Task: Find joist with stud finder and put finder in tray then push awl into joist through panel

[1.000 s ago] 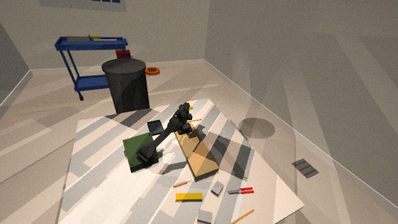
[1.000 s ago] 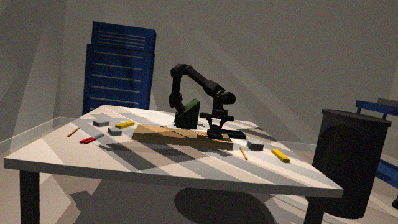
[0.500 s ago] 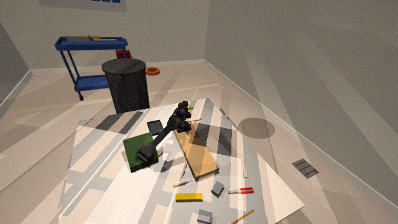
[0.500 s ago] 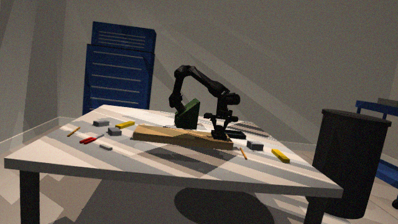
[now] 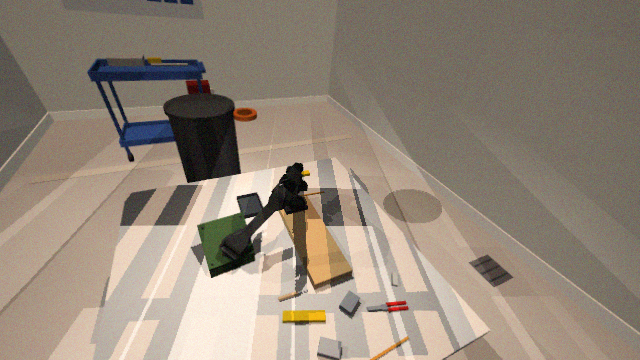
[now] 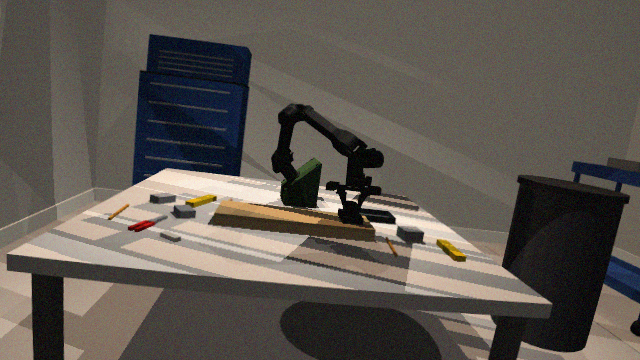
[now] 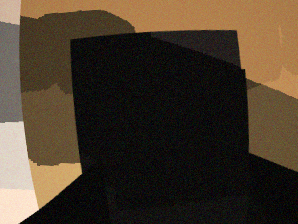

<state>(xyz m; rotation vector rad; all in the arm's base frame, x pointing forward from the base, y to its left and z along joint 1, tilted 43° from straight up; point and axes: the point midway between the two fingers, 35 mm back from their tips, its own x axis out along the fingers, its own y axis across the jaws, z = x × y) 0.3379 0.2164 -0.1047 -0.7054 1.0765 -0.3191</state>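
The wooden floor panel (image 5: 327,252) (image 6: 295,223) (image 7: 270,25) lies on the table. My gripper (image 5: 294,196) (image 6: 351,204) is shut on the black stud finder (image 6: 350,216) (image 7: 160,110), low over the panel's end near the tray. The stud finder looks to be on or just above the panel; any gap is too small to tell. It fills the middle of the wrist view and hides the wood beneath. The dark tray (image 5: 250,205) (image 6: 391,219) is beside that end, with nothing visible in it. The awl (image 5: 289,296) lies on the table past the panel's other end, its thin tip toward the panel.
Past the awl are a yellow block (image 5: 304,316) (image 6: 201,201), grey blocks (image 5: 349,303) (image 6: 162,198), red-handled pliers (image 5: 397,308) (image 6: 142,225) and an orange stick (image 5: 390,348) (image 6: 119,211). Near the gripper's end are another stick (image 6: 391,246), grey block (image 6: 410,234) and yellow block (image 6: 451,250).
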